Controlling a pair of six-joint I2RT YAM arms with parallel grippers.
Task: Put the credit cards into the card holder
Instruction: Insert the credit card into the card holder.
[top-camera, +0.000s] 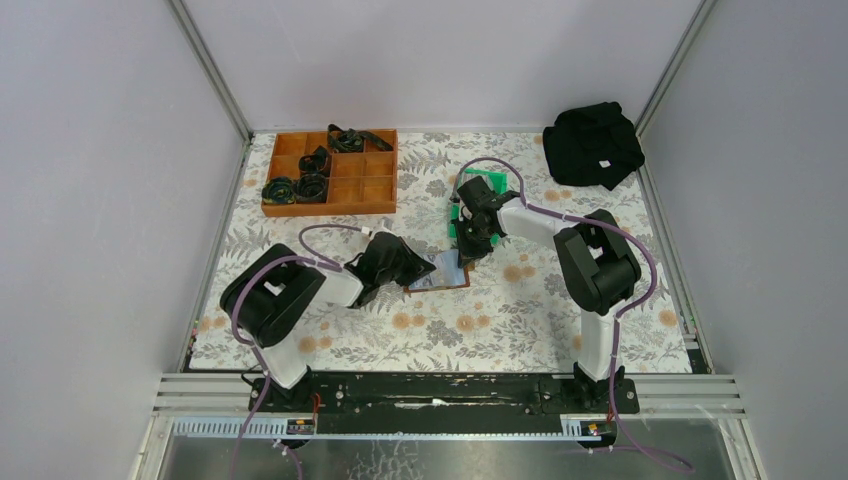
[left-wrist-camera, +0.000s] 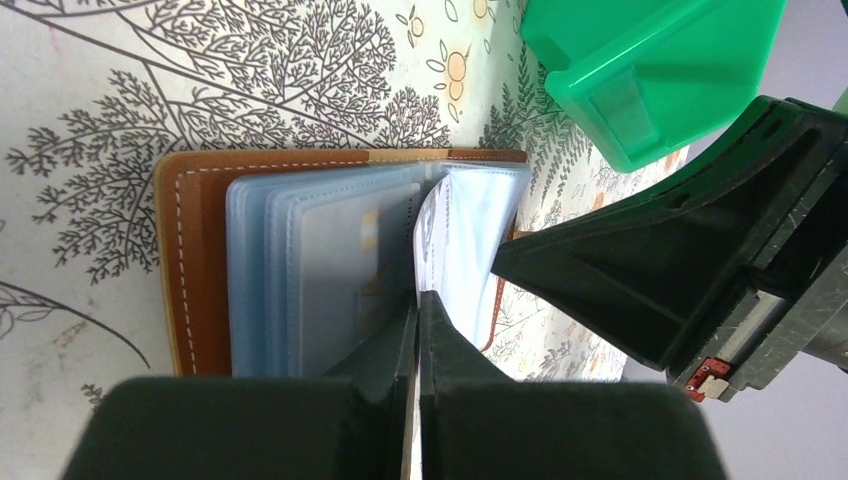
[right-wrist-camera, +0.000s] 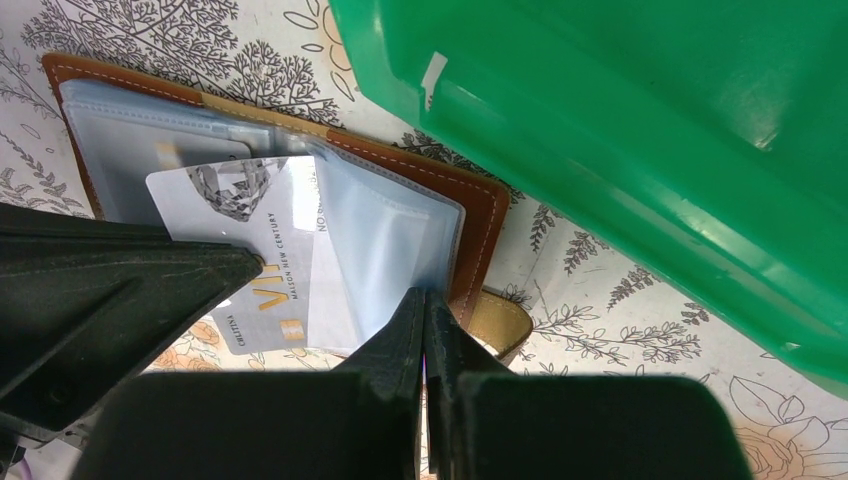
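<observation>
Small brown leather folding card holder (left-wrist-camera: 195, 260) lies open on the floral-print tablecloth (left-wrist-camera: 100, 100), mid-table, between the two arms. Its clear sleeves face up.

Left gripper (left-wrist-camera: 418, 295): jaws fully closed, pinching a thin silver plastic credit card (right-wrist-camera: 235, 215) by one end. The card's far end is at the sleeves and looks partly tucked behind one; can't tell how deep. From the left wrist view the card is edge-on and slightly bowed.

Right gripper (right-wrist-camera: 425, 295): jaws closed too, tip at the edge of a clear plastic sleeve (right-wrist-camera: 380, 240). It seems to pinch that sleeve and lift it to hold the pocket open. The green plastic bin (right-wrist-camera: 620, 150) sits just beside this gripper.

Risks, as judged:
- Pushing on with the card bowed could flex it further, or pop it out of the pinch.
- The thin sleeve could slip from the right jaws, closing the pocket so the card lands between sleeves, not in a slot.
- Nothing visibly pins the holder, so a push could slide it along the cloth.
- A right arm move could knock the bin.
- The two grippers are close, so a clash is possible.
</observation>
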